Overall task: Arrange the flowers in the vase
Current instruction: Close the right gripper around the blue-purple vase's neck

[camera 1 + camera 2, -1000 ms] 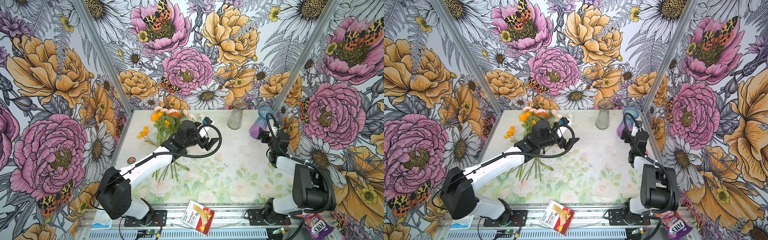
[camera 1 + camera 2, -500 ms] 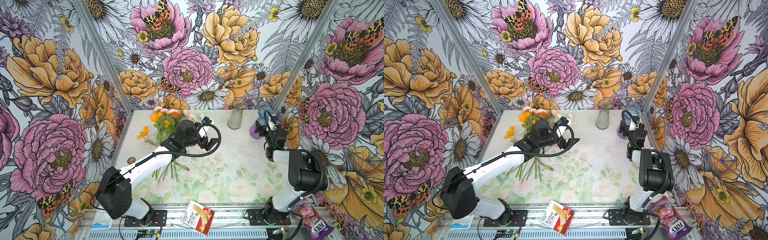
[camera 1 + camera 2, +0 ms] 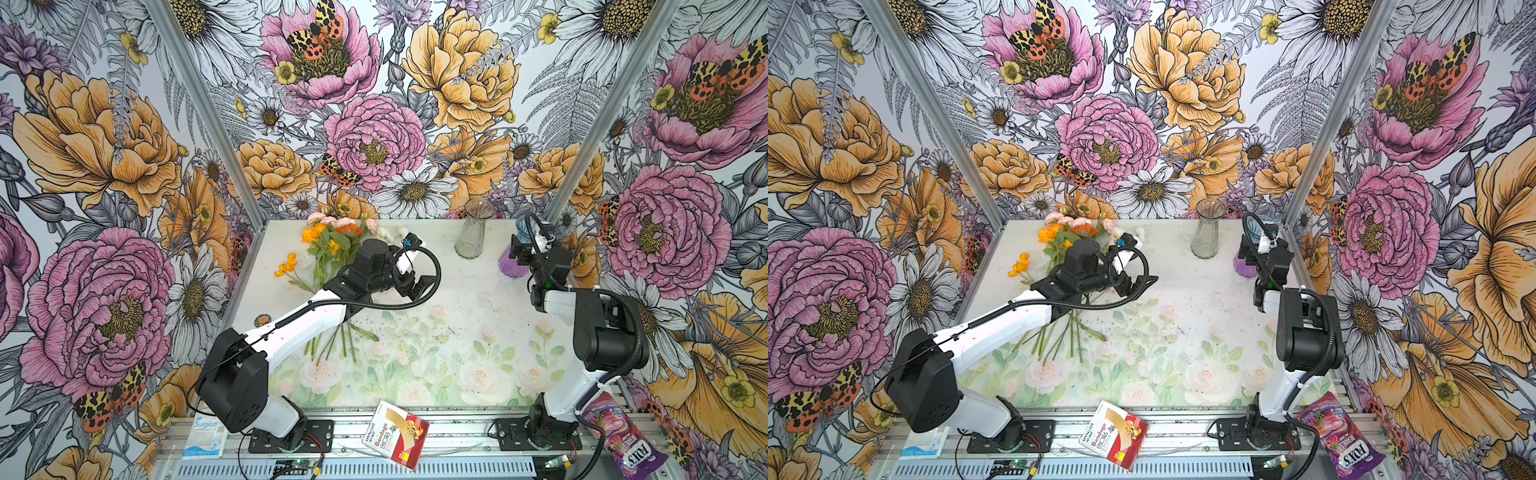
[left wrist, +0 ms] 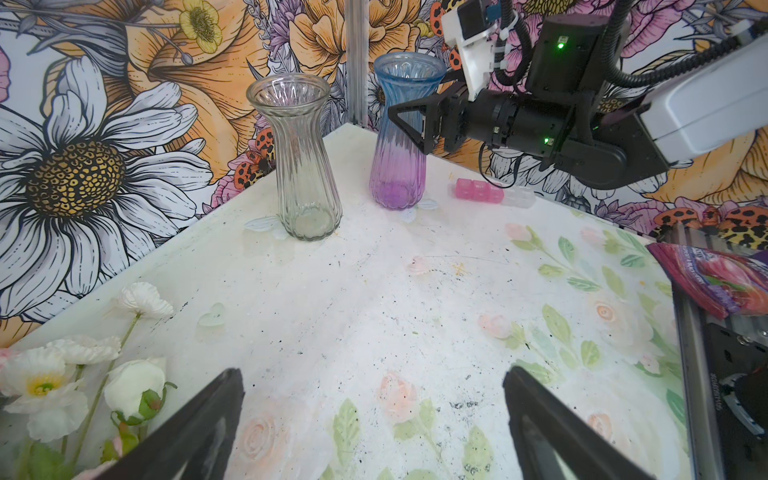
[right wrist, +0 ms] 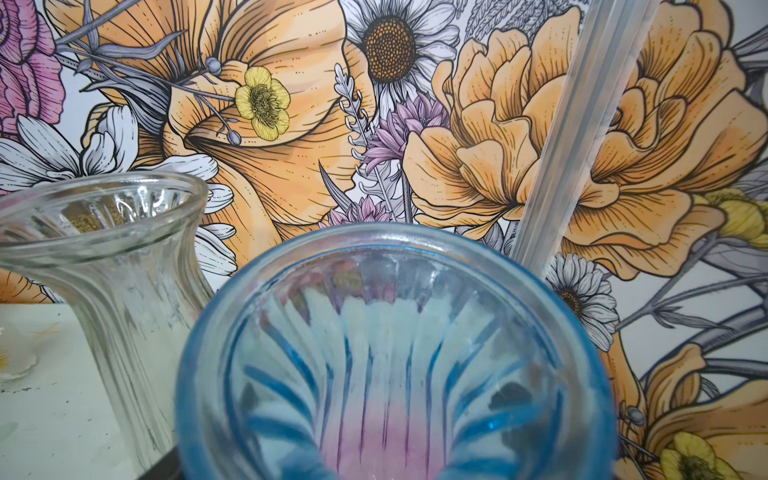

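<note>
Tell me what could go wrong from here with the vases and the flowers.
1. The right gripper stands open at the neck of the blue and purple vase; a high, off-centre push could tip it into the clear vase close beside it.
2. The flowers lie in one overlapping bunch partly under the left arm; the open, empty left gripper may drag several stems along.

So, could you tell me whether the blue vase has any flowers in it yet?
Empty: the right wrist view looks into the blue vase and shows only glass; the flowers lie on the table.
</note>
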{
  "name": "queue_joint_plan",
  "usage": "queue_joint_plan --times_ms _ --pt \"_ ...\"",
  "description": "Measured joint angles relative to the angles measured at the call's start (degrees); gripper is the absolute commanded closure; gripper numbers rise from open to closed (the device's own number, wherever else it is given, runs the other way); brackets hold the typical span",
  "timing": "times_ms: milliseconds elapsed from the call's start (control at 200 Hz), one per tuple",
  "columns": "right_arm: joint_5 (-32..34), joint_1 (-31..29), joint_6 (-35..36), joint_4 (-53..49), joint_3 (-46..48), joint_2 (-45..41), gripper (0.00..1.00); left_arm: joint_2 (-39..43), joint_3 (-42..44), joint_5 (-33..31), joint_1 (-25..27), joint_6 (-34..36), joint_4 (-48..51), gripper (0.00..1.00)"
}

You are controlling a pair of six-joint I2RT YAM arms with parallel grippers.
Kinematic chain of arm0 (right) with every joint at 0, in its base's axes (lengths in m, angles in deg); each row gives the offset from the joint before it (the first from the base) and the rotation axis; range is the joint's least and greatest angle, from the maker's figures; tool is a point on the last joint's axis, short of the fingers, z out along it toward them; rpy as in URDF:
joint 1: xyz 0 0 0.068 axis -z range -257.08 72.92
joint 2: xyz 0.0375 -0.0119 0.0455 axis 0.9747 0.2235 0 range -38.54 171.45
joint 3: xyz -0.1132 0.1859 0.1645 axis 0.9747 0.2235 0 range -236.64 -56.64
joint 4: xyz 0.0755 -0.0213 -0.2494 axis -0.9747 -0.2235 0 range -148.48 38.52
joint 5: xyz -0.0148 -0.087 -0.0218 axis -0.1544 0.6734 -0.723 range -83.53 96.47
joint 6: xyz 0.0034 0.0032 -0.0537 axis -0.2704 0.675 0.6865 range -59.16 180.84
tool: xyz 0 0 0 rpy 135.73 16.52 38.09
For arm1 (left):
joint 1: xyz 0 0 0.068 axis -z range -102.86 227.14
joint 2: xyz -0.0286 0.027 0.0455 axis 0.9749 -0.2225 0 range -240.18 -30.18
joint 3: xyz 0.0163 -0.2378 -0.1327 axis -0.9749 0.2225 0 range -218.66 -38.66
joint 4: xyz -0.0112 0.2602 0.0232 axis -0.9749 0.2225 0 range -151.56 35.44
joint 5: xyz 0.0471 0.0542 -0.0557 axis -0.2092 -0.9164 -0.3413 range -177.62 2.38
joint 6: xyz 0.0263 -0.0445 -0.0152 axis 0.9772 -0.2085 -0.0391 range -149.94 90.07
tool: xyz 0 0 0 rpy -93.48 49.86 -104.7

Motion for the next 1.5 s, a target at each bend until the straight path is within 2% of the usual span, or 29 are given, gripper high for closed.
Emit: queue_joint_plan --times_ms 415,591,751,1086,1186,1226,1331,1501 --pt "0.33 0.02 -0.20 -3.72 -2.69 0.35 0.04 0.00 0.00 0.20 0.00 -0.61 0.00 0.01" --pt "-0.92 0.02 0.48 -11.78 -5.86 0.35 0.05 0.00 0.00 0.22 0.00 -0.70 0.00 0.01" --pt "-1.11 0.02 0.92 -13.86 -6.25 0.33 0.05 0.00 0.00 0.44 0.00 -1.05 0.00 0.01" --pt "-0.90 0.02 1.07 -17.66 -7.96 0.35 0.12 0.00 0.00 0.68 0.00 -1.11 0.00 0.01" --pt "-0.90 0.02 1.07 -17.99 -8.04 0.35 0.15 -0.04 0.00 0.92 0.09 -1.53 0.00 0.01" --pt "-0.87 0.02 1.03 -18.12 -8.13 0.35 0.25 -0.11 0.00 1.09 0.24 -1.66 0.00 0.01" --pt "-1.11 0.09 1.22 -18.84 -8.79 0.63 0.38 -0.22 0.00 1.29 0.52 -1.68 -0.02 0.01" --pt "-2.45 0.26 1.57 -20.13 -10.60 1.40 0.42 -0.22 0.00 1.29 0.68 -1.66 0.00 0.01"
